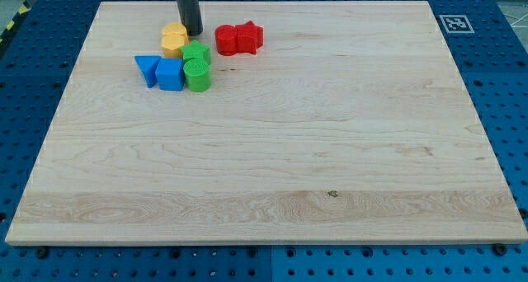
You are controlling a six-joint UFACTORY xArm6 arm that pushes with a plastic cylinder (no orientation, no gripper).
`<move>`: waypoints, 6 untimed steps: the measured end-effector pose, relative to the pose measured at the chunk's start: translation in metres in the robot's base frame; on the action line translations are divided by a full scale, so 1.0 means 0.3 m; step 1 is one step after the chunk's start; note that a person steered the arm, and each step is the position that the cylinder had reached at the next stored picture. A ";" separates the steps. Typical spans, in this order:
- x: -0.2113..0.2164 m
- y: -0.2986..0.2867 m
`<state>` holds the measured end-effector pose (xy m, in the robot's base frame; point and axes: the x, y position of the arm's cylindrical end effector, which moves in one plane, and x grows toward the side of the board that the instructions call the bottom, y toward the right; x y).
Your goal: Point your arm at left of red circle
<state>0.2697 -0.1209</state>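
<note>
The red circle (227, 39) lies near the board's top, touching a red star (250, 36) on its right. My tip (192, 31) stands on the board a short way to the view's left of the red circle, with a small gap between them. The tip is just right of the upper yellow block (174, 33). A second yellow block (173, 44) sits just below that one. Two green blocks, one star-like (196, 54) and one a cylinder (198, 74), lie below my tip. A blue triangle (148, 68) and a blue cube (169, 74) lie at lower left.
The wooden board (272, 175) rests on a blue perforated table. A black-and-white marker tag (453, 23) sits by the board's top right corner. Yellow-black tape (12, 25) shows at the far left.
</note>
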 end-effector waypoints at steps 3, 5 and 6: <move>0.003 0.070; 0.081 0.070; 0.131 0.070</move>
